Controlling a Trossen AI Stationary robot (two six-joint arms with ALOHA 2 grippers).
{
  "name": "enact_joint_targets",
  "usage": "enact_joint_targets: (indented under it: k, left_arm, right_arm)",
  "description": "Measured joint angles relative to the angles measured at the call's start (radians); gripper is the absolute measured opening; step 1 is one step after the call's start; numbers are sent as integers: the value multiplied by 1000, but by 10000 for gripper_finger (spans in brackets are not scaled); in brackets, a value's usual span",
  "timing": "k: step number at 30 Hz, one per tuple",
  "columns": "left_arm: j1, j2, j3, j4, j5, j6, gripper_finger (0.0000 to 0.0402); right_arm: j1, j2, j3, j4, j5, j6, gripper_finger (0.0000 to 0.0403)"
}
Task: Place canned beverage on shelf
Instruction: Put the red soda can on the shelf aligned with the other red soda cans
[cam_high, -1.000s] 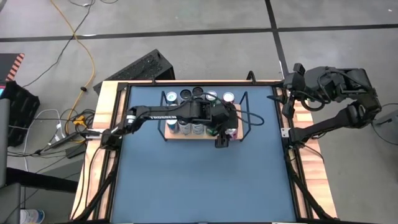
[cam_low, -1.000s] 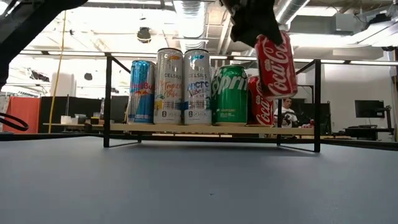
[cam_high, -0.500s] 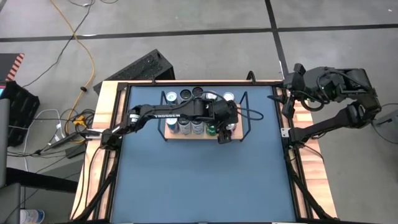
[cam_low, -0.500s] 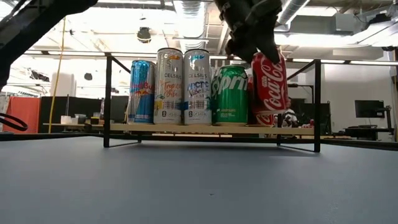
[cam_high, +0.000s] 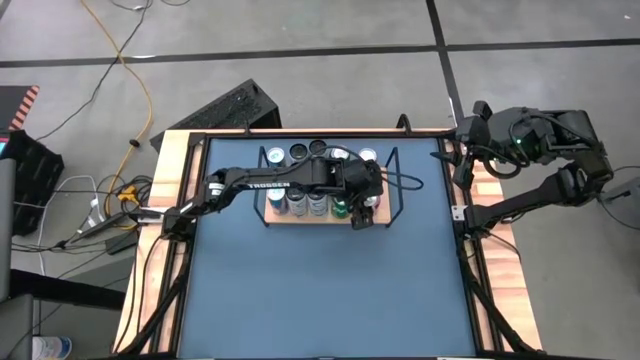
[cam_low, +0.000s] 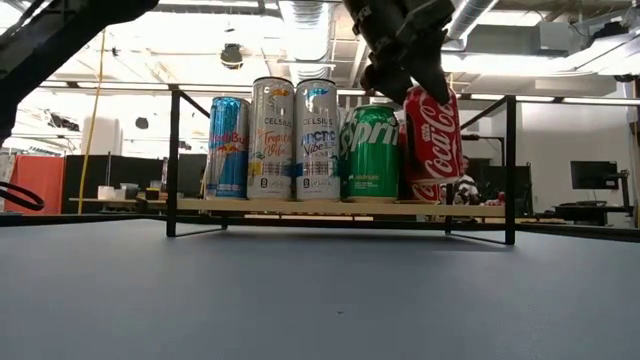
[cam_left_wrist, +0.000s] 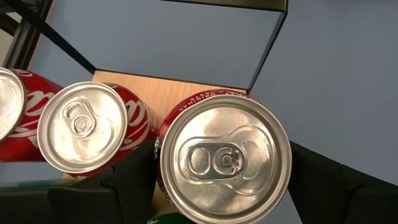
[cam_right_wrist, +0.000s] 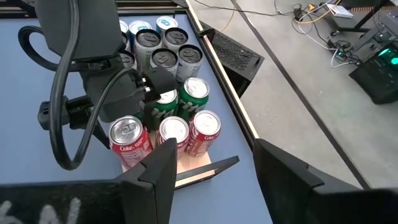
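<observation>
We see the left gripper (cam_low: 405, 75) clamped on a Coca-Cola can (cam_low: 432, 143), upright on the shelf (cam_low: 300, 207) at its end, beside Sprite (cam_low: 371, 152). Row w/ Celsius cans (cam_low: 271, 138) & Red Bull (cam_low: 228, 146). Right gripper (cam_high: 463, 160) waits half-open at table edge.

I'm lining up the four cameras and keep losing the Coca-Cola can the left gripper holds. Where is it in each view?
High view: the held Coca-Cola can is mostly hidden under the left gripper, at the shelf's right front end.
Low view: right end of the row, beside the green Sprite can.
Left wrist view: centre, lid up.
Right wrist view: nearest red can.
Shared landmark: the Sprite can.
</observation>
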Motion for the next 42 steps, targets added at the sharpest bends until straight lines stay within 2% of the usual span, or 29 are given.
enact_joint_targets:
  k: [19,30,36,42]
  left_arm:
    - [3,47,-3,-3,31,-16,284]
    - [3,48,-3,-6,36,-5,340]
    - [5,46,-2,-17,21,-2,345]
    - [5,37,26,-32,-40,29,346]
  right_arm:
    - [0,0,0,-2,-2,-2,207]
    - [0,0,0,-8,-3,-1,207]
    - [0,0,0,-15,-3,-1,207]
    - [0,0,0,-23,-4,3,207]
